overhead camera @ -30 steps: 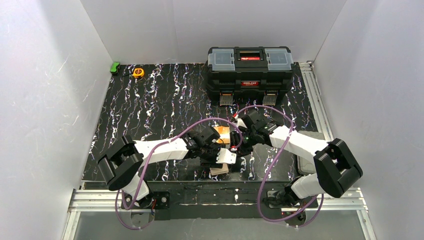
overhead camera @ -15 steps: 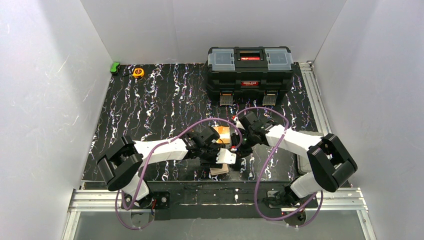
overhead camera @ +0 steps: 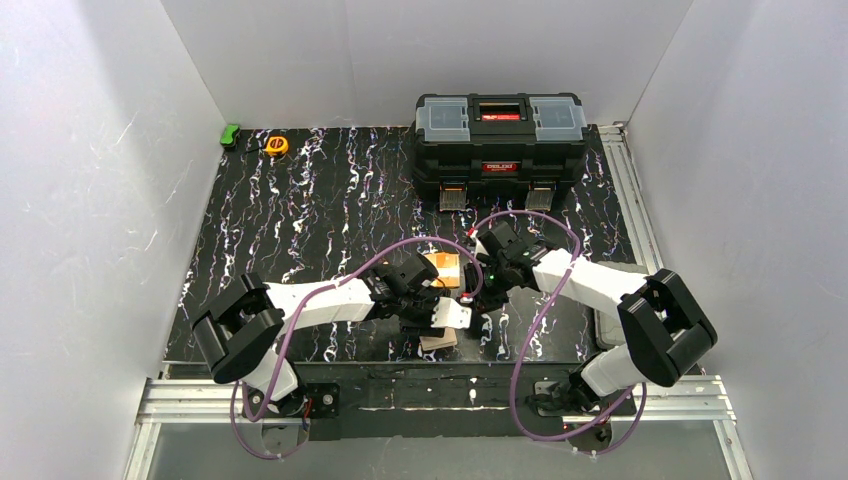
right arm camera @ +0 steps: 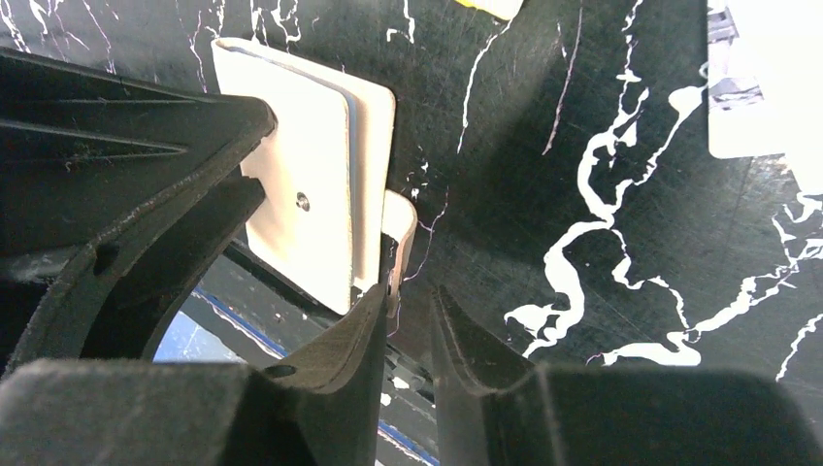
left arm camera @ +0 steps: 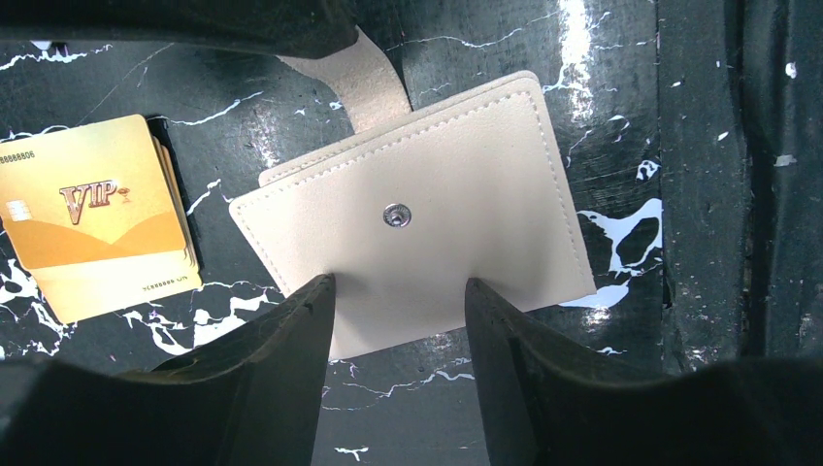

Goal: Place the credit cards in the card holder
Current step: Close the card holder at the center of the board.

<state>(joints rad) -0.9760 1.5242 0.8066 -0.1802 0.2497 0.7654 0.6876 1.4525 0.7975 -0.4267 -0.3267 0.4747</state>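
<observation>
The cream card holder (left arm camera: 437, 233) lies closed on the black marbled table, snap stud up. Its tab (left arm camera: 364, 83) sticks out toward the right. My left gripper (left arm camera: 398, 301) is open, with both fingertips resting on the holder's left part. The orange card (left arm camera: 92, 228) lies just behind the holder, with more card edges under it. I cannot make out the black card. My right gripper (right arm camera: 408, 306) is narrowly open around the end of the tab (right arm camera: 400, 233), which lies against one finger. In the top view both grippers (overhead camera: 440, 306) (overhead camera: 478, 290) meet at the holder (overhead camera: 454, 315), with the orange card (overhead camera: 444, 267) behind.
A big black toolbox (overhead camera: 500, 135) stands at the back. A yellow tape measure (overhead camera: 276, 145) and a green object (overhead camera: 230, 134) sit at the back left corner. The card holder lies by the table's front edge (overhead camera: 400, 368).
The right arm has shifted a little and its gripper has edged in at the holder's tab. The left gripper and the holder have stayed put.
</observation>
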